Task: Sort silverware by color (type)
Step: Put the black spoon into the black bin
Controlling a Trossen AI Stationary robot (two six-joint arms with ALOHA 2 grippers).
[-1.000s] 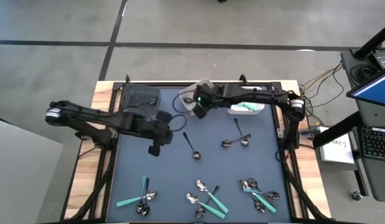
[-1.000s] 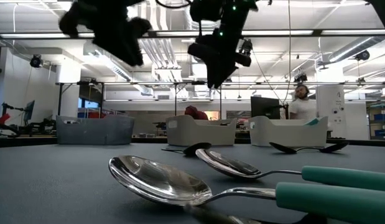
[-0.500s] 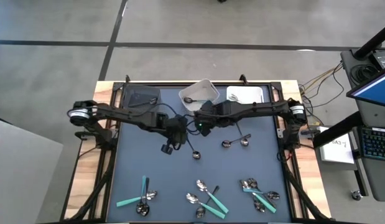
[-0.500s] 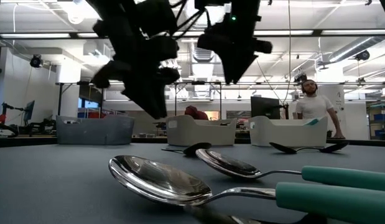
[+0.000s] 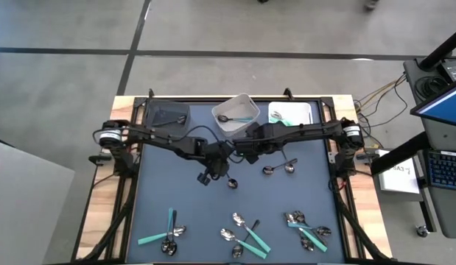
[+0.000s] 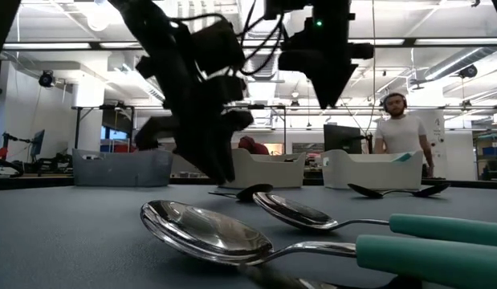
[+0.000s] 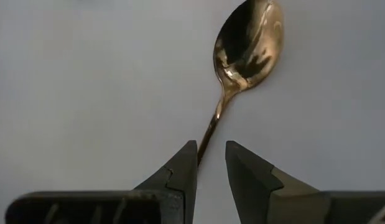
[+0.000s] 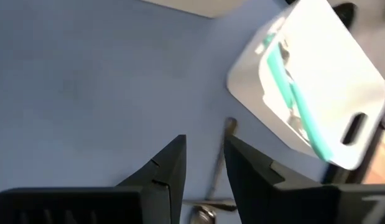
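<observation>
A dark-handled spoon (image 5: 229,177) lies flat on the dark mat at mid table, its shiny bowl (image 7: 248,40) toward the near edge. My left gripper (image 7: 211,155) hangs open low over its thin handle (image 7: 209,127), which runs under the gap between the fingers; no touch shows. My right gripper (image 5: 248,154) hovers higher (image 6: 332,100), open with nothing between its fingers (image 8: 204,149). Two more dark-handled spoons (image 5: 279,168) lie to its right. Teal-handled silverware (image 5: 246,235) lies in groups near the front edge.
At the far edge stand a dark grey bin (image 5: 167,116), a white bin (image 5: 235,101) with a teal-handled spoon in it, and a white bin (image 5: 310,110) holding teal-handled pieces (image 8: 292,93). A person (image 6: 397,132) stands in the room beyond the table.
My left gripper has swung toward the table's right and come down over the dark-handled spoon. My right gripper has drawn away from the far white bin toward mid table, staying high.
</observation>
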